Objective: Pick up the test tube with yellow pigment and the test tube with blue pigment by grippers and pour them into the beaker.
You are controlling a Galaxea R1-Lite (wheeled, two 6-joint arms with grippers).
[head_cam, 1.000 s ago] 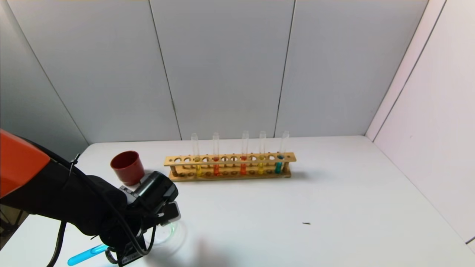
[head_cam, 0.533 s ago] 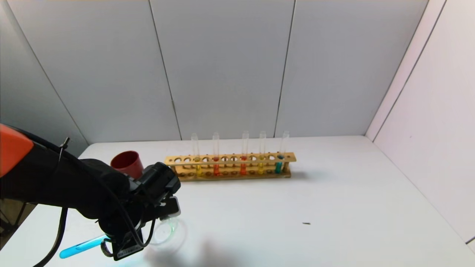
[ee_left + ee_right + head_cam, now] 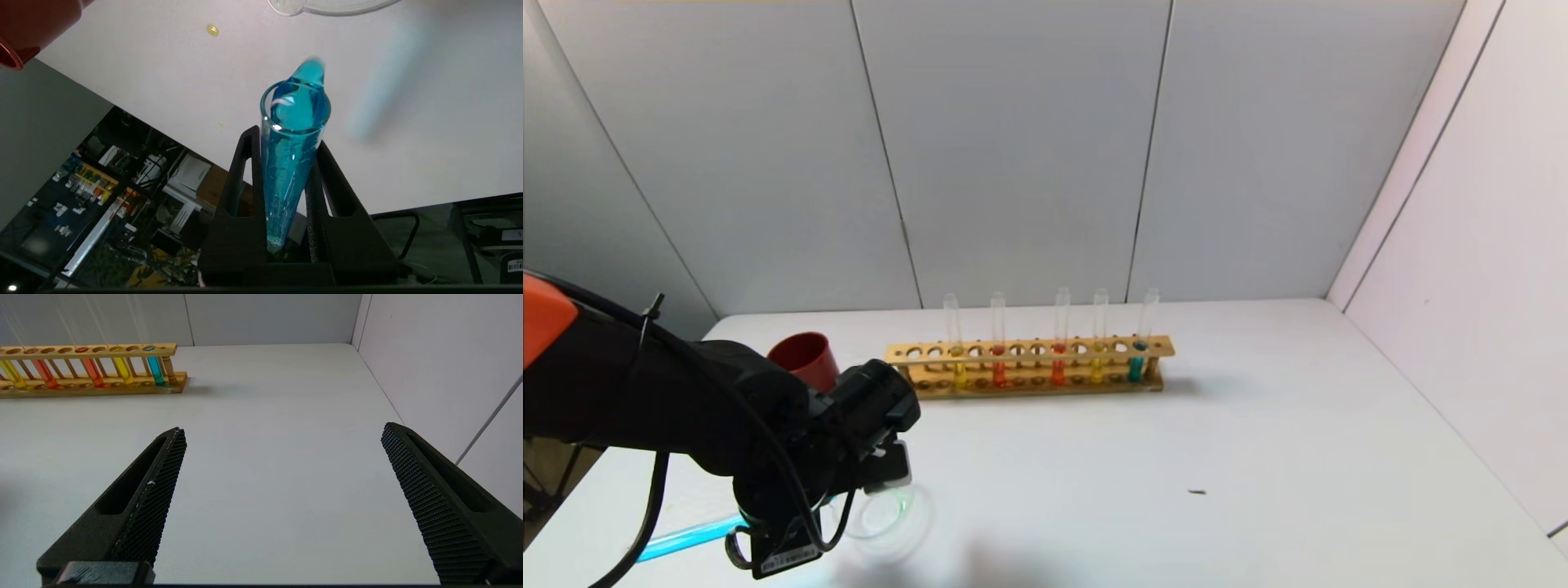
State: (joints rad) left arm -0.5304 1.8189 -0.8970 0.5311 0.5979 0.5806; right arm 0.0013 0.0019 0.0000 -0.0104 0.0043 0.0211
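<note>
At bench's near left corner, your left gripper [image 3: 286,183] clamps test tube with blue pigment [image 3: 292,155], tipped beside beaker [image 3: 886,516]; blue pour underway. Yellow tubes remain racked; right gripper [image 3: 282,486] wide, empty.

A white desk [image 3: 1258,425] fills the scene. A wooden test tube rack [image 3: 1029,365] stands near its far edge. A dark red plastic cup [image 3: 805,358] sits just left of the rack. A clear glass beaker [image 3: 888,513] rests near the front left. A small dark speck [image 3: 1196,492] lies toward the right.
</note>
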